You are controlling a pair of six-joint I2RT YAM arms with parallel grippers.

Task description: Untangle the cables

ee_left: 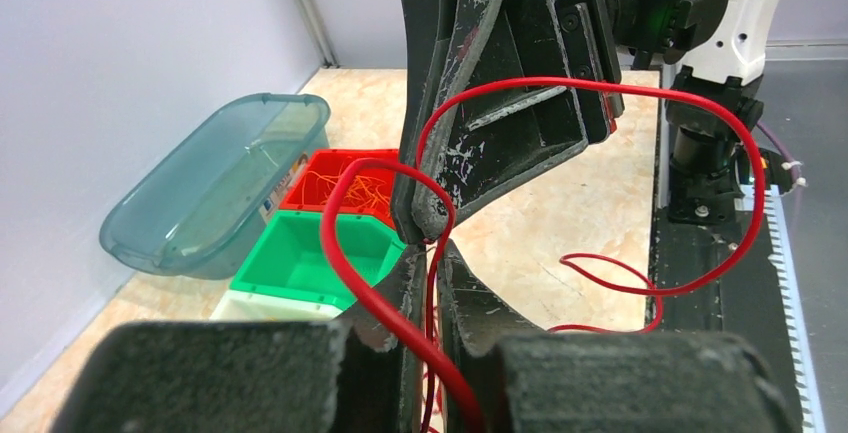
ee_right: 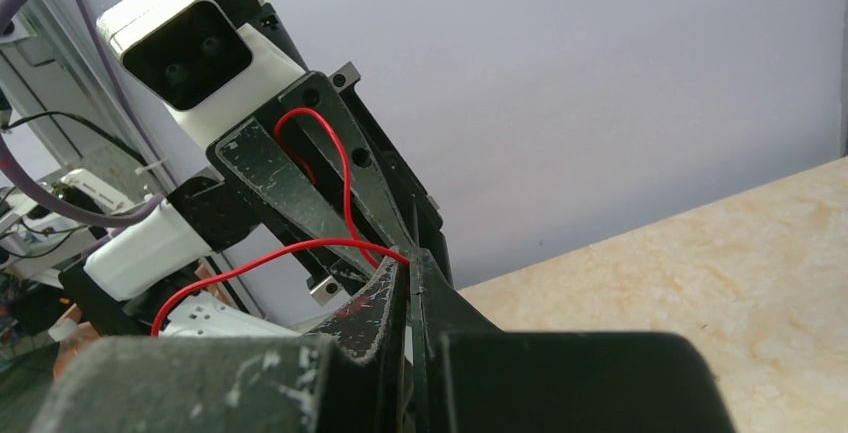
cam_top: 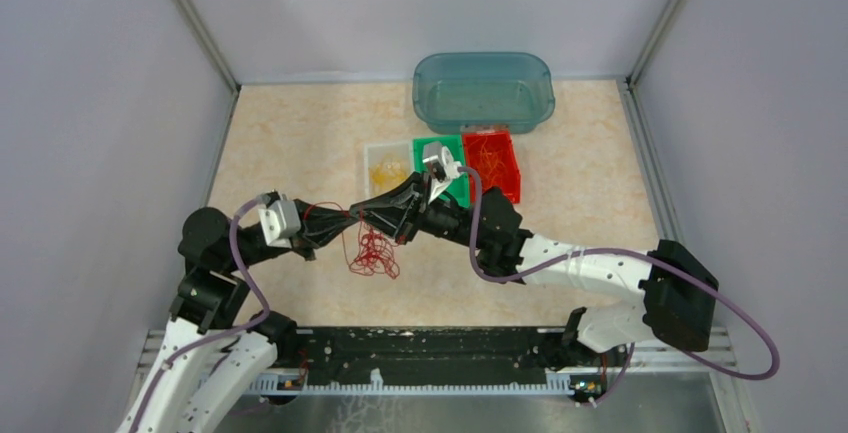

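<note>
My left claw (ee_left: 431, 258) and right claw (ee_right: 409, 268) both pinch the cables (cam_top: 373, 253), tip-to-tip; green bin (cam_top: 440, 139) just behind.

Top cam overhead; wrist cams close, face-to-face, share cables (cam_top: 372, 253).

The cables (cam_top: 372, 251) are thin red wires in a loose tangled clump at mid-table (cam_top: 300, 143). Looping strands are pinched in the left gripper (cam_top: 348, 221) and right gripper (cam_top: 368, 217).

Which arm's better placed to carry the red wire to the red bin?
Right. The right gripper is shut on the red wire, and in the top view that arm lies beside the red bin. The left gripper, also shut on it, sits farther off.
</note>
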